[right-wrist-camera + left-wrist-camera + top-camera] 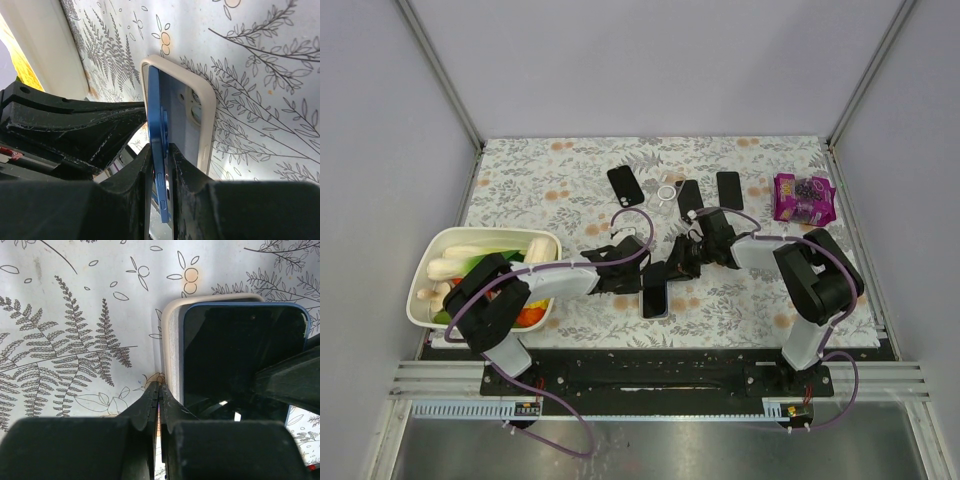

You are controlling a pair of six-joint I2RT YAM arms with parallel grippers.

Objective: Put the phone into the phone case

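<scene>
Right gripper [160,157] is pinching the blue phone [154,110] on edge, tilted into the beige phone case [206,112] lying on the fern-print tablecloth [540,180]. Left gripper [159,392] is pressed together just beside the phone case. I see pale walls [650,60] all round.

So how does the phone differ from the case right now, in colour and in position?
Colour: the phone is blue with a dark screen, the case is cream. Position: the case lies flat on the tablecloth, the phone stands tilted on its edge over it. Grip: the right pincer clamps the phone; no pincer holds the case. Both are rounded rectangles of similar outline.
</scene>
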